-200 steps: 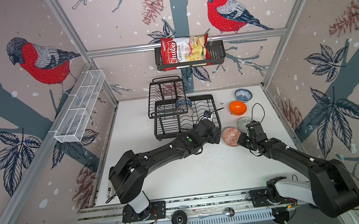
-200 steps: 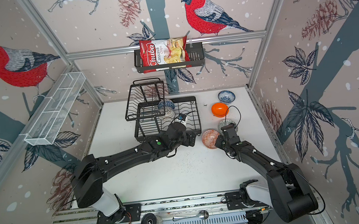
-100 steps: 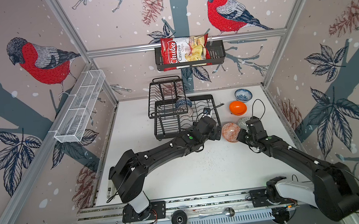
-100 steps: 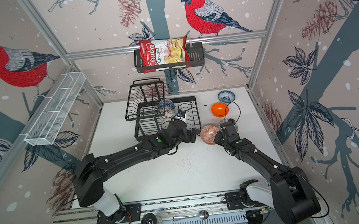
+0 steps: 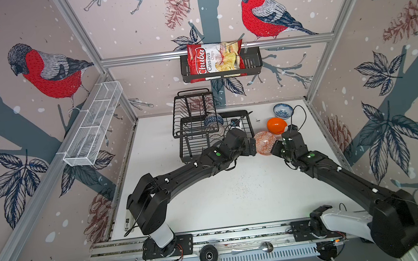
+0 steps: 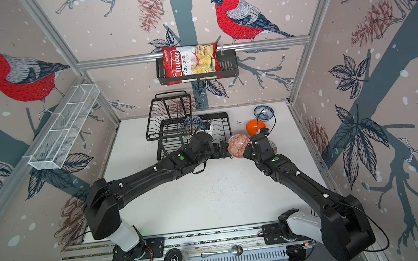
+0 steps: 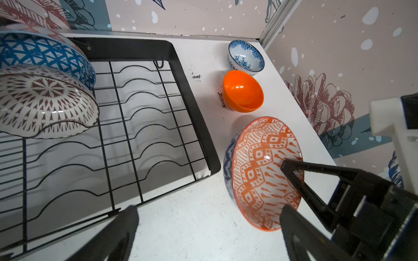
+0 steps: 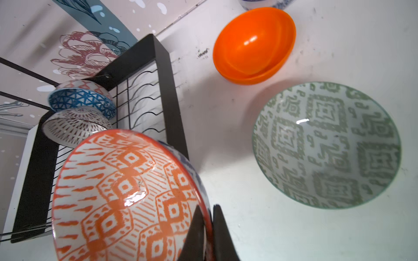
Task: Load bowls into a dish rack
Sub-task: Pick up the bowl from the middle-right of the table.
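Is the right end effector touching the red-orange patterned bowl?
Touching. The right wrist view shows the right end effector shut on the rim of the red-orange patterned bowl, a finger each side.

Glossy glaze on red-orange bowl (bright highlights); orange bowl smooth, shiny, plastic-looking; dish rack matt black wire.

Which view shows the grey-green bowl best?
The right wrist view. The grey-green bowl appears whole, with its opening facing the camera, its inner pattern sharp and nothing covering it. In a top view only a sliver shows beside the right arm. The left wrist view doesn't show it.
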{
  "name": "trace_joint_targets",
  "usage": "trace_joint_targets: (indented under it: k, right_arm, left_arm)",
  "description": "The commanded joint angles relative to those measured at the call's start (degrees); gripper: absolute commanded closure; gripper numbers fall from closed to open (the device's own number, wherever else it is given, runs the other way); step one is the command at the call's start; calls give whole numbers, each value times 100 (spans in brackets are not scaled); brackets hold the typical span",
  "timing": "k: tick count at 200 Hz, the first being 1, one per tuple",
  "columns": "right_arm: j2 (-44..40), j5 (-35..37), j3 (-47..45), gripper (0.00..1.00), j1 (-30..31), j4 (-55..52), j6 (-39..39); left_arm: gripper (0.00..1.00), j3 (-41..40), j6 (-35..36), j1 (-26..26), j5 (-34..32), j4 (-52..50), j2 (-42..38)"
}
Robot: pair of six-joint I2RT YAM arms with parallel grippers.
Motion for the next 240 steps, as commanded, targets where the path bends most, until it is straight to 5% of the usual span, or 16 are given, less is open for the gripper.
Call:
trace_joint_targets:
  k: [1, 72, 135, 214, 240]
  right_arm:
    - [122, 441, 337, 100, 226, 133, 110]
    - [132, 1328, 757, 100, 879, 181, 172]
    - [-196, 1592, 513, 100, 1189, 476, 128]
    - [-165, 1758, 404, 99, 1437, 607, 176]
    - [-115, 1754, 421, 93, 1487, 629, 206]
  left_arm:
    - [4, 140, -202, 42, 273, 124, 111]
    - [22, -106, -491, 223, 303, 470, 3]
    - [47, -208, -513, 260, 400, 746, 51]
    - [96, -267, -524, 266, 542, 831, 40]
    - [100, -271, -530, 268, 543, 843, 32]
